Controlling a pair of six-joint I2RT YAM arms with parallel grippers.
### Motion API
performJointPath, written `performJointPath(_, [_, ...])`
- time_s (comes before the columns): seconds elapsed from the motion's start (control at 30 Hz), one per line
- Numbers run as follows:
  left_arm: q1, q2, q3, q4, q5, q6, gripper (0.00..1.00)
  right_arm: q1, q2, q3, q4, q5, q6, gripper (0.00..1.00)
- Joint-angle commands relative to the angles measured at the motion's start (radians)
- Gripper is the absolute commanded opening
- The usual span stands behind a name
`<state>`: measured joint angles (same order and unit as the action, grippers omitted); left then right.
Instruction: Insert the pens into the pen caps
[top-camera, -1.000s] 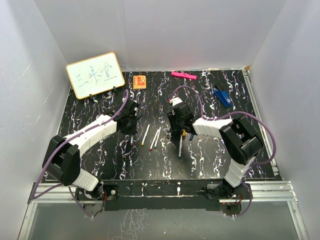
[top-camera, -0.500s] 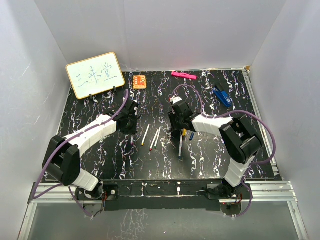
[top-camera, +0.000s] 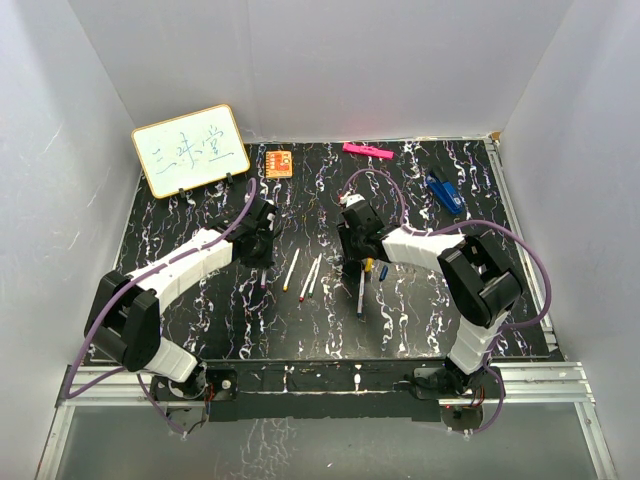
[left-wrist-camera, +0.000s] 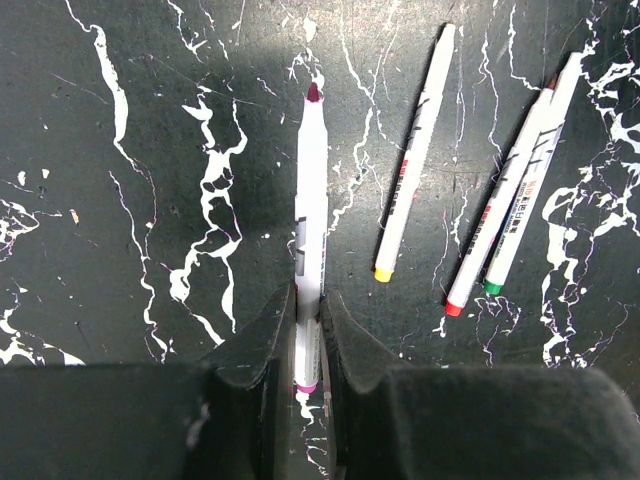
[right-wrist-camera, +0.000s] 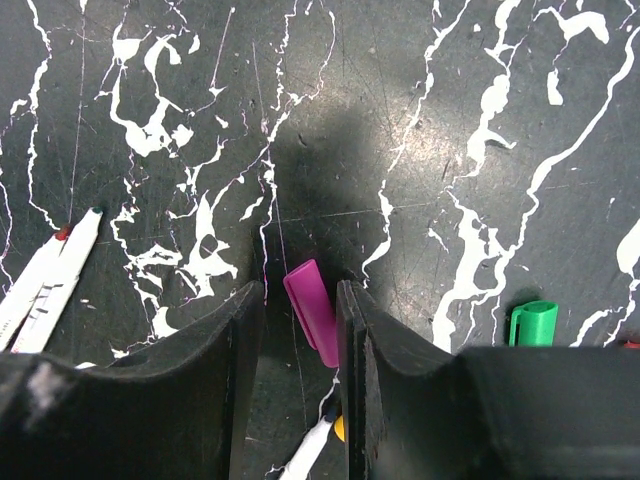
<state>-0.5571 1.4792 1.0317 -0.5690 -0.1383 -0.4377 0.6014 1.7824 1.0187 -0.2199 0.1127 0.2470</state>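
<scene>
In the left wrist view my left gripper (left-wrist-camera: 308, 295) is shut on the purple pen (left-wrist-camera: 311, 190), which points away from me with its dark purple tip at the far end. The yellow pen (left-wrist-camera: 415, 150), the red pen (left-wrist-camera: 500, 220) and the green pen (left-wrist-camera: 530, 190) lie to its right on the table. In the right wrist view my right gripper (right-wrist-camera: 300, 288) is open, its jaws on either side of the purple cap (right-wrist-camera: 312, 312), which lies tilted and touches the right finger (right-wrist-camera: 350, 330). The green cap (right-wrist-camera: 532, 322) lies to the right. The blue pen (top-camera: 361, 292) lies near the yellow cap (top-camera: 367, 265) and the blue cap (top-camera: 383, 271).
A small whiteboard (top-camera: 190, 150) stands at the back left. An orange block (top-camera: 279, 162), a thick pink marker (top-camera: 367, 151) and a blue stapler (top-camera: 444, 191) lie along the back of the black marbled table (top-camera: 180, 310). White walls close in three sides.
My right gripper has shifted slightly to the left over the caps. My left arm has not visibly moved and still holds the purple pen.
</scene>
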Motion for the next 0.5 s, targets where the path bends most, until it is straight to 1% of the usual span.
performJointPath(0.0, [0.012,-0.048,-0.004,-0.014,-0.002,0.008,0.00,0.028,0.061,-0.035,-0.227,0.009,0.050,0.34])
performJointPath(0.23, [0.014,-0.044,0.000,-0.012,-0.003,0.009,0.00,0.036,0.079,-0.042,-0.228,0.060,0.058,0.33])
performJointPath(0.3, [0.014,-0.043,-0.002,-0.014,-0.001,0.007,0.00,0.036,0.094,-0.040,-0.221,0.071,0.059,0.31])
performJointPath(0.37, [0.014,-0.047,-0.004,-0.016,-0.001,0.005,0.00,0.037,0.106,-0.035,-0.220,0.077,0.061,0.26])
performJointPath(0.47, [0.014,-0.055,-0.007,-0.017,-0.007,0.004,0.00,0.037,0.115,-0.035,-0.226,0.057,0.067,0.09])
